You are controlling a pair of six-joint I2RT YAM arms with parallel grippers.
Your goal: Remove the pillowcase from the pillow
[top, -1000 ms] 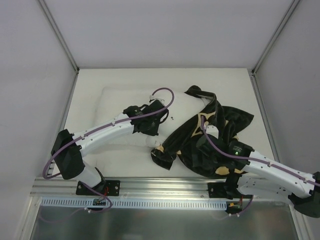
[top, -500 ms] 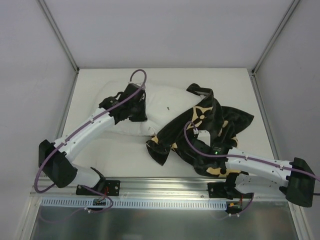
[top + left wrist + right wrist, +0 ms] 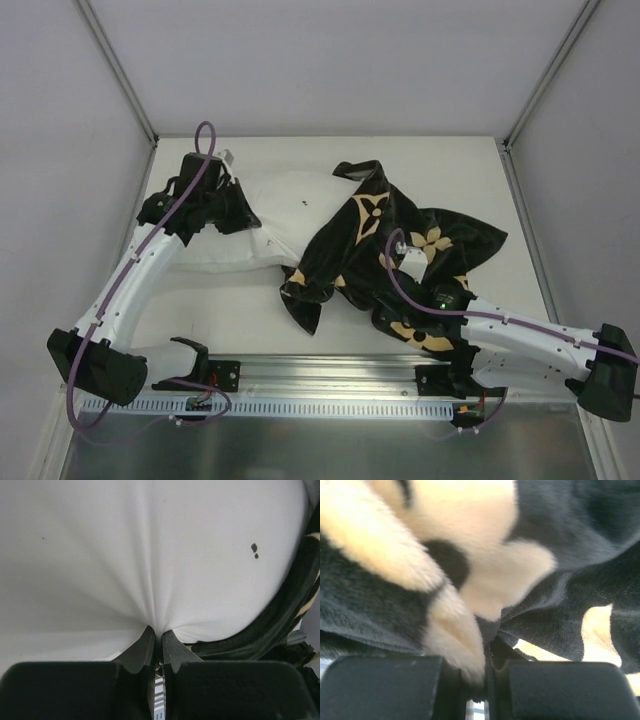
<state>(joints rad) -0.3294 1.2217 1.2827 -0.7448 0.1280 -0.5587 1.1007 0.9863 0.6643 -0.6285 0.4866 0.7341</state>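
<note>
The white pillow [image 3: 285, 215] lies at the far left of the table, its right end still inside the black pillowcase [image 3: 400, 225] with tan flower motifs. My left gripper [image 3: 245, 218] is shut on a pinch of the pillow's white fabric [image 3: 150, 555], and folds run down into the closed jaws of the left gripper [image 3: 157, 631]. The pillowcase's dark edge [image 3: 285, 615] shows at the right of that view. My right gripper [image 3: 405, 282] is sunk in the bunched pillowcase near the front. In its wrist view the right gripper [image 3: 485, 652] is shut on black and tan plush [image 3: 560, 540].
Grey enclosure walls stand round the white table [image 3: 450, 160]. An aluminium rail [image 3: 330, 372] carrying both arm bases runs along the near edge. The left arm [image 3: 130, 280] stretches along the table's left side and the right arm [image 3: 530, 335] along the front right.
The left arm has pulled the pillow toward the far left, and the cover has shifted left with it. The right gripper has gone from open to shut on the pillowcase.
</note>
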